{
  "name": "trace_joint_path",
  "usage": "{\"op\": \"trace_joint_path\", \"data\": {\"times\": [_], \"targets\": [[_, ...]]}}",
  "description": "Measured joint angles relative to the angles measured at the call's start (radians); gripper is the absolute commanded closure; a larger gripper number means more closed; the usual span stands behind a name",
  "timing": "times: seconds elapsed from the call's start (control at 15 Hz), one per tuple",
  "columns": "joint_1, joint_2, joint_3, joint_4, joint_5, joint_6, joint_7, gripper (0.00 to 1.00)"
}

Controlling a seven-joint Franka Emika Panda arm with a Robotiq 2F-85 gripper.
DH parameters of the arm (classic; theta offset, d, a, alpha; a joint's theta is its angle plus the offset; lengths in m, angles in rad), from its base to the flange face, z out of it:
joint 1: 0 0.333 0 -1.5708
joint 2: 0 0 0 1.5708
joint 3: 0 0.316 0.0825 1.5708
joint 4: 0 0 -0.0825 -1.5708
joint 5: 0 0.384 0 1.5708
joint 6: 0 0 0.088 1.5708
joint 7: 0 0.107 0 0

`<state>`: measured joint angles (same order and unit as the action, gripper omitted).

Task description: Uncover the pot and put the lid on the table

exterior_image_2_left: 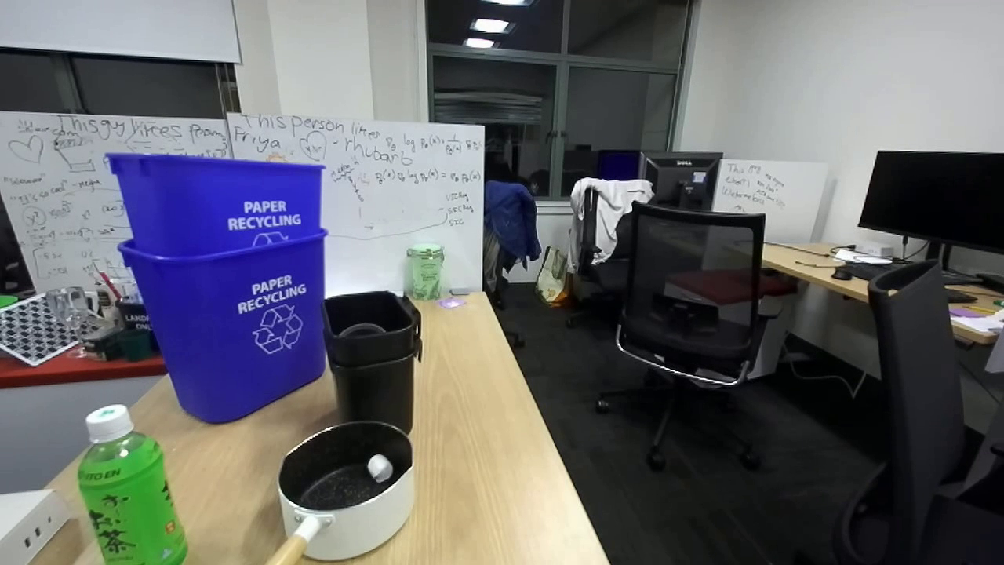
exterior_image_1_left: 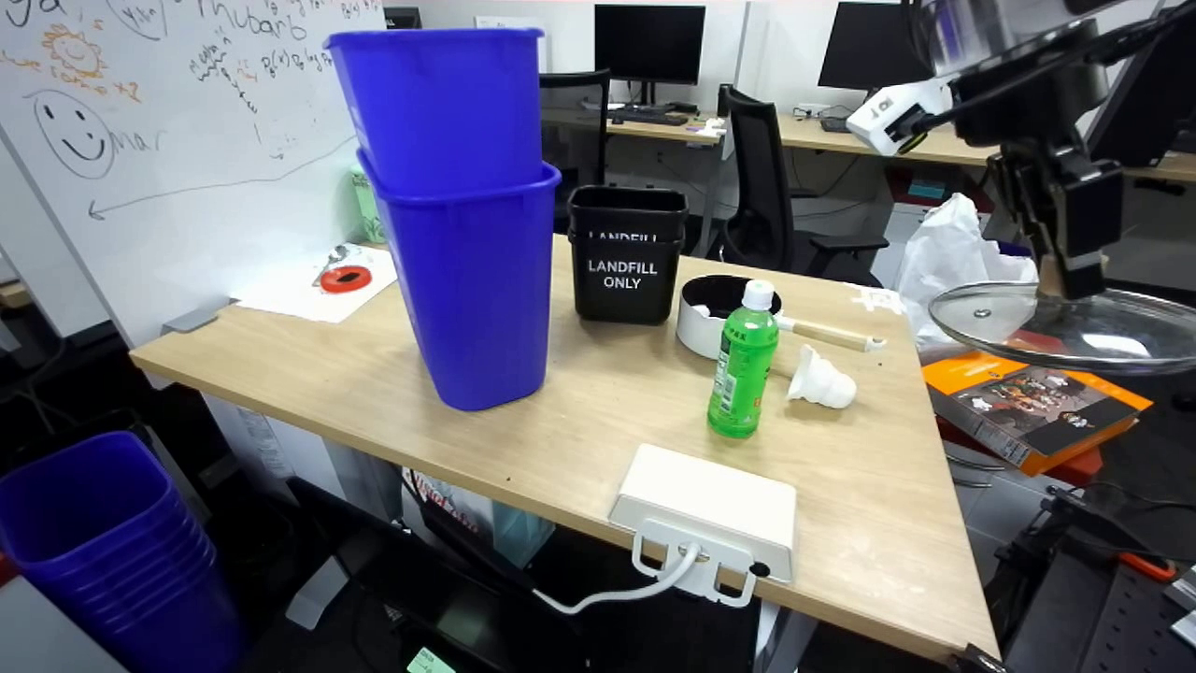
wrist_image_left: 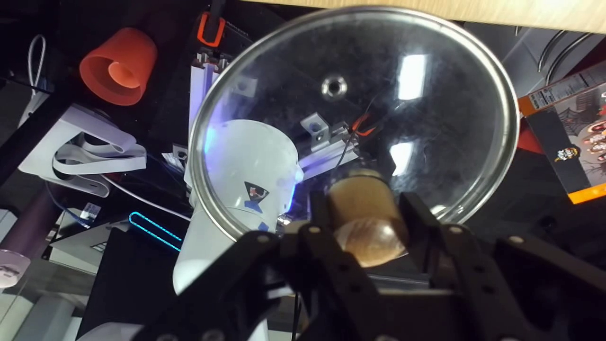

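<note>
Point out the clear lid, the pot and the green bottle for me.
Clear lid (wrist_image_left: 355, 121), in the wrist view: on the see-through disc, near its middle.
Pot (exterior_image_2_left: 369, 519), in an exterior view: on its white outer wall.
Green bottle (exterior_image_1_left: 745, 363), in an exterior view: on the middle of its body.

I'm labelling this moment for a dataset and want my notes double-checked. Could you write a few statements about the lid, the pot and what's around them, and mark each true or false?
1. The gripper holds the lid by its light-brown knob. True.
2. The pot stands uncovered on the table. True.
3. The lid is lying flat on the table. False: it is held up in the air.
4. The green bottle stands upright on the table. True.
5. The pot is empty. False: a small white object is inside it.
</note>
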<state>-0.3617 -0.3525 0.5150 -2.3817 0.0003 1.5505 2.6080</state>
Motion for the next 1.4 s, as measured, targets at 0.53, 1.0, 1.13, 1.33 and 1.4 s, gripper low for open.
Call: {"op": "trace_joint_path", "data": {"times": [0.53,1.0,1.13,1.33,1.4], "targets": [[-0.006,0.0,0.004,-0.036,0.017,0.033,-0.001,0.84],[-0.085,0.001,0.092,-0.157,0.089,0.241,0.0,0.84],[-0.101,0.003,0.123,-0.194,0.106,0.304,0.0,0.84],[-0.123,0.006,0.172,-0.249,0.132,0.396,0.0,0.84],[-0.13,0.01,0.189,-0.266,0.142,0.428,0.0,0.84]]}}
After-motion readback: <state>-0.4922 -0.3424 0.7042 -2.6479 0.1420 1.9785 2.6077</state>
